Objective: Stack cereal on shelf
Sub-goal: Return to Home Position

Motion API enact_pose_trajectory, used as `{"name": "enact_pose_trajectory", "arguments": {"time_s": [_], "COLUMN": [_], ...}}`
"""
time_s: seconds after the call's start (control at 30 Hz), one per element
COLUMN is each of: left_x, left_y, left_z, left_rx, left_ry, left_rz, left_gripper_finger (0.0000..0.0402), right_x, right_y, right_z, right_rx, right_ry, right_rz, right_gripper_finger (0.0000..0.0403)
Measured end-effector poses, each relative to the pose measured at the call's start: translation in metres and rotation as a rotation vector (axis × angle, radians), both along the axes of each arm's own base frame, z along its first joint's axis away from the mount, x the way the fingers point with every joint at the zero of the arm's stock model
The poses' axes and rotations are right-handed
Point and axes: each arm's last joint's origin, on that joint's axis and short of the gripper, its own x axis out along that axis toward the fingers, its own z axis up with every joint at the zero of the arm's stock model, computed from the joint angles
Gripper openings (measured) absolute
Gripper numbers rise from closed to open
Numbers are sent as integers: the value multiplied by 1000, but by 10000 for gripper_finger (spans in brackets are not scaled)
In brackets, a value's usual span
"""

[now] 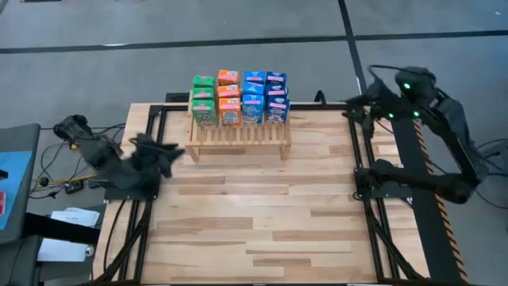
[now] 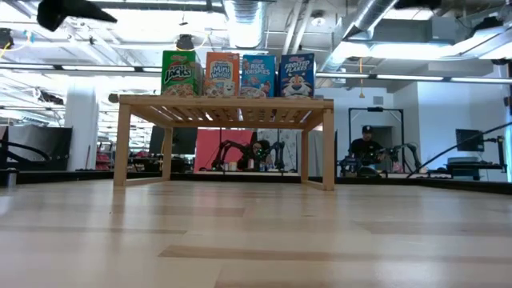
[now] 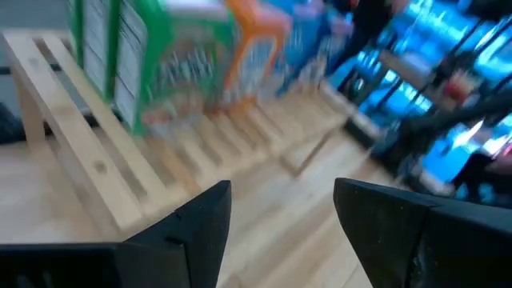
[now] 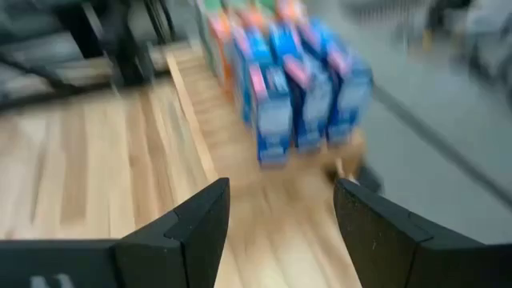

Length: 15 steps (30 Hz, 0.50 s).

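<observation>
**High view: cereal shelved, both arms off the rack**

Entry, one moment.

- Small printed cardboard cereal boxes stand on the low light-wood slatted shelf. The shelf sits at the far edge of the pale plank worktop.
- The boxes form four files by colour, left to right: green, orange, blue, blue. Each file runs several boxes deep.
- Low view agrees: four box fronts side by side, upright, square to the shelf's front bar.
- Left gripper is near the shelf's left end and does not touch it. In the left wrist view its fingers are spread wide with nothing between them.
- Right gripper is off the shelf's right end and apart from it. In the right wrist view its fingers are also spread wide, with nothing held.

Progress, as a judgement:
- Stacking looks complete. No box shows on the worktop off the shelf, and none is in either gripper.
- The files look even, so I see nothing that needs straightening.
- What remains is parking. Both arms point toward the shelf and neither looks folded to rest.
- Each arm has room to draw back from its end of the shelf without brushing the outer files.
</observation>
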Motion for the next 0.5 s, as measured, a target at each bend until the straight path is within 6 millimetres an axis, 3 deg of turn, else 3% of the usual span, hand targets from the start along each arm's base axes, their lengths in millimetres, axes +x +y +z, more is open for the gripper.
{"name": "enact_pose_trajectory", "arguments": {"time_s": [0.13, 0.27, 0.5], "left_x": [-17, -37, -46], "left_y": [13, 25, 26], "left_z": [16, 19, -13], "left_rx": [129, 87, 19], "left_ry": [-69, -86, -219], "left_rz": [66, -107, -356], "left_gripper_finger": [210, 210, 210], "right_x": [-8, -13, 0], "right_y": [13, 19, 7], "right_z": [-11, -41, -109], "right_rx": [-105, -132, 8], "right_ry": [-215, -436, -703], "right_rz": [72, 59, 76], "right_gripper_finger": [250, 250, 250]}}
